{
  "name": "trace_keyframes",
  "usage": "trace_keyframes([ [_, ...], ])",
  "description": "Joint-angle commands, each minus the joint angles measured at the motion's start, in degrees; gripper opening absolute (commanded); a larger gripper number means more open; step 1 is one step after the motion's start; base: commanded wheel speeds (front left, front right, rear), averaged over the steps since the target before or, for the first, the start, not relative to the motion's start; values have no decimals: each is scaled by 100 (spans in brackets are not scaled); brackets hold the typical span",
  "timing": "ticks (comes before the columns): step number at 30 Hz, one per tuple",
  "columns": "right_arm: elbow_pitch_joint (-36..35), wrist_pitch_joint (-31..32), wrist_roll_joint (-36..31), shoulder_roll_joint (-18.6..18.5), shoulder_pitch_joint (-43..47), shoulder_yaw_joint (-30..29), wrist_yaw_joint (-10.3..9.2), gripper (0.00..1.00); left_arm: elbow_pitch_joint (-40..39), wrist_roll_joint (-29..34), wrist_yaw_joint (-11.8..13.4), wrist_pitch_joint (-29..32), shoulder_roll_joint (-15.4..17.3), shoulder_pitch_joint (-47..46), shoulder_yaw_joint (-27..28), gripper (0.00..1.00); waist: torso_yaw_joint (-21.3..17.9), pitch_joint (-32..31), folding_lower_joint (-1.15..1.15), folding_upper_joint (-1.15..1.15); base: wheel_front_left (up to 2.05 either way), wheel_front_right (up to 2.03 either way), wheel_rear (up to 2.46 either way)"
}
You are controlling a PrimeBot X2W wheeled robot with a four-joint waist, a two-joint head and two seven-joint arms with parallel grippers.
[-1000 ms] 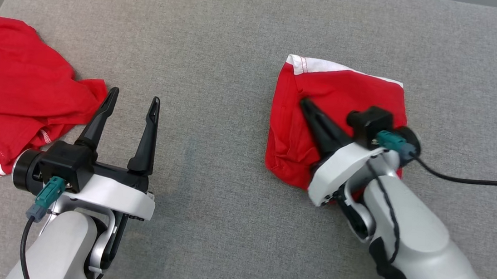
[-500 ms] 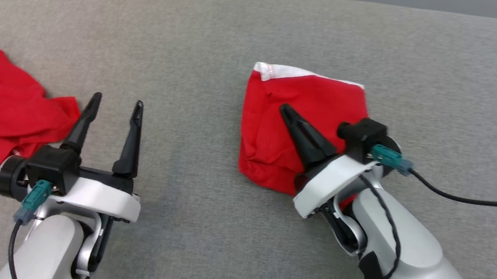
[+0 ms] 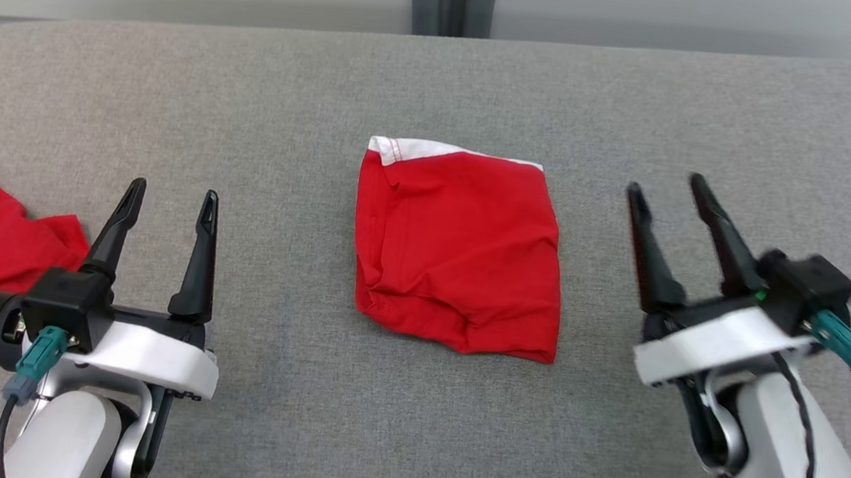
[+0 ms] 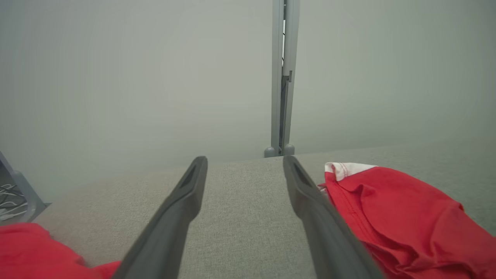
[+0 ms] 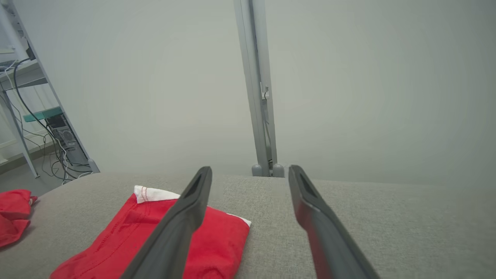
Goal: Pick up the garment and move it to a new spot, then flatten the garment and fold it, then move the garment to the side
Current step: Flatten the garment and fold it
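Plainly, in the head view we judge that a one-sided pinch could drag the folded garment (image 3: pixel 459 254) undone (its near edge looks puffy). It lies on the grey cushion (image 3: pixel 292 86) between the left gripper (image 3: pixel 174 191) and right gripper (image 3: pixel 667 184), apart from both. Both claws are spread wide and empty. In the left wrist view, the risk is snagging the other red cloth (image 4: pixel 27 248) instead, and the garment lies right of the fingers. In the right wrist view, it lies low and left, partly behind one finger.
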Motion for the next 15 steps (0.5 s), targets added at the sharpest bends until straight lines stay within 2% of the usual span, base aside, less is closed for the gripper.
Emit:
trace_keyframes([
  [1,-120,41,-85,-24,165,-159,2,100,-30,-2,46,5,56,80,32,100,-36,-55,0,0,0,0,0],
  [7,-795,352,-450,-3,889,-927,2,100,-165,-6,124,83,116,212,35,100,-88,-161,0,0,0,0,0],
  [15,-1576,751,-637,121,1682,-1395,2,100,-288,-22,192,160,173,318,25,100,-77,-243,0,0,0,0,0],
])
